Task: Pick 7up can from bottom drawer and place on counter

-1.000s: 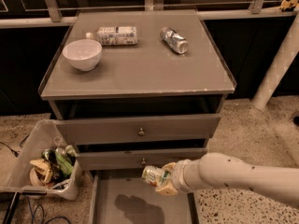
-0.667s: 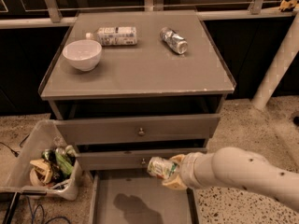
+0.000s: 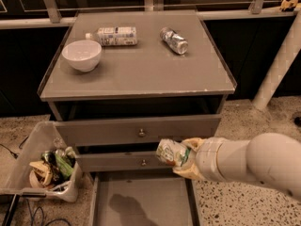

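Observation:
The 7up can point(image 3: 170, 153), white-silver with green print, is held in my gripper point(image 3: 184, 160), which is shut on it. The can lies tilted in front of the two upper drawers, above the open bottom drawer point(image 3: 141, 202). The drawer's flat grey floor holds only the arm's shadow. My white arm point(image 3: 254, 163) reaches in from the right. The counter point(image 3: 136, 72) lies above and behind the can, its chipped front edge well over the gripper.
On the counter stand a white bowl point(image 3: 82, 55), a white-labelled clear bottle point(image 3: 113, 36) lying down and a plain silver can point(image 3: 173, 40) on its side. A bin of trash point(image 3: 47, 166) sits on the floor at the left. A white post point(image 3: 280, 62) stands at the right.
My gripper has lifted the 7up can up and a little to the right, from just over the bottom drawer to the height of the middle drawer front.

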Action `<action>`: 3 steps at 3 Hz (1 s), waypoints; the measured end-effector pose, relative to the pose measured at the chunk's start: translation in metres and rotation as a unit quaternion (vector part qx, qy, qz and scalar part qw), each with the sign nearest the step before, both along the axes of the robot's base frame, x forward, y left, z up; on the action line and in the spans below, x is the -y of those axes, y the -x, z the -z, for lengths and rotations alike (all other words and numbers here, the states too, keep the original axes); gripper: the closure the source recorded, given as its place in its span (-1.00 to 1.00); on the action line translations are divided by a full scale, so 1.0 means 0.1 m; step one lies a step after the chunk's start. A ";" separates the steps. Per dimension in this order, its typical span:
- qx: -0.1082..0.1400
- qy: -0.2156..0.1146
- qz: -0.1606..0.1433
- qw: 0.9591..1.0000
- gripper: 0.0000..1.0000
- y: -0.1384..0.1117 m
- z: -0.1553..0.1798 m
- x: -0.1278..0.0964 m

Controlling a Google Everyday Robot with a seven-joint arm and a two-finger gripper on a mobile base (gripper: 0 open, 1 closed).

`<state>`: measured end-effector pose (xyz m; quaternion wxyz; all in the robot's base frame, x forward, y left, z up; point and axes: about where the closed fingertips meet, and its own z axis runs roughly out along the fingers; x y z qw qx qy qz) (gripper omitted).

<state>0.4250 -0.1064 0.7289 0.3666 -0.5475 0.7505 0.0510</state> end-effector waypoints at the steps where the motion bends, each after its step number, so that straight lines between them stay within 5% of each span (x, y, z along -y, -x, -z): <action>1: 0.027 -0.014 0.021 0.999 1.00 -0.16 -0.41 0.22; 3: 0.039 -0.088 0.045 0.994 1.00 -0.50 -0.84 0.63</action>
